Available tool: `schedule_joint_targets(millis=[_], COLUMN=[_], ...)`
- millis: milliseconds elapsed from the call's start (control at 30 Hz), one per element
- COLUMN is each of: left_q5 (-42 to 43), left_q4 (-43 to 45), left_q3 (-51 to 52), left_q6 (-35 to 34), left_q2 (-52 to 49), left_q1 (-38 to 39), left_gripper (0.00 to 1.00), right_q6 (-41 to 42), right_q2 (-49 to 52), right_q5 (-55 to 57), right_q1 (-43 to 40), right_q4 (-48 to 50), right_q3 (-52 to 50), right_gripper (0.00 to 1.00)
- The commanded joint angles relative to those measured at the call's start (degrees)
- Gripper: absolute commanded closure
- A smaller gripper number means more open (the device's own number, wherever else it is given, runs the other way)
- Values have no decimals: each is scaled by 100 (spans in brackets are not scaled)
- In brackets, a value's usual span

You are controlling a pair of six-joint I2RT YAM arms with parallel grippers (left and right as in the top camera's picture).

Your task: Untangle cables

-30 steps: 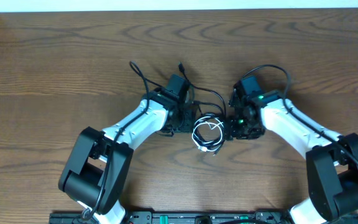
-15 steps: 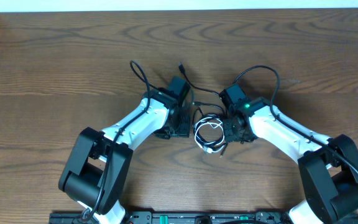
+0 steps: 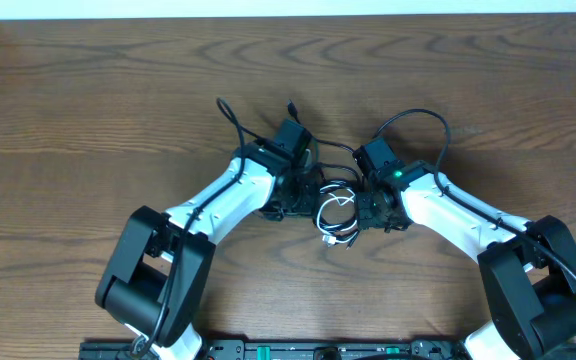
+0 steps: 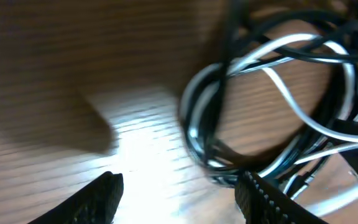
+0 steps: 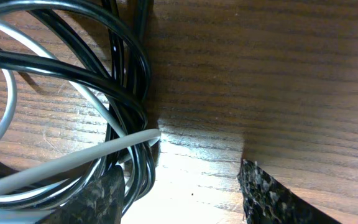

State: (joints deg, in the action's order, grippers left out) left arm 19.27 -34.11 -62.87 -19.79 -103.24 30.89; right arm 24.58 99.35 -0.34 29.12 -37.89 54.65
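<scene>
Dark wood-grain table (image 3: 88, 80) carries the looped thin black cable (image 5: 135, 81) and thin white cable (image 5: 73, 160) just ahead of the left gripper (image 4: 178, 193) and right gripper (image 5: 180, 199), both spread empty, so each should pinch one colour before pulling.

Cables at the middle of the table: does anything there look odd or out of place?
Yes. The white cable and the black cable lie wound into one coil, with white strands threading through the black loops, so they are not separated. No damage is visible.
</scene>
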Motion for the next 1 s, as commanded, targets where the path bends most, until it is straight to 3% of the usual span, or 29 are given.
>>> schedule_joint_targets(millis=[0,200,500,733,967], left_q5=[-105,-774,-929,-2041,-2924], left_q4=[68,61,17,-345,-490], left_q3=[173,181,181,164,164], left_q6=[66,70,402,734,1139], left_q2=[-131,-442,-960,-927,-927], left_q1=[114,129,118,116,116], left_gripper=[37,39,39,39,38], right_q6=[0,-116,-457,-1620,-1847], right_q2=[-52,-46,-44,-44,-44], right_q5=[538,1705,1602,1648,1541], right_q1=[22,13,4,-22,-20], right_q4=[-87,-396,-240,-79,0], right_q3=[-57,-87,-90,-90,-90], right_gripper=[43,42,42,38,37])
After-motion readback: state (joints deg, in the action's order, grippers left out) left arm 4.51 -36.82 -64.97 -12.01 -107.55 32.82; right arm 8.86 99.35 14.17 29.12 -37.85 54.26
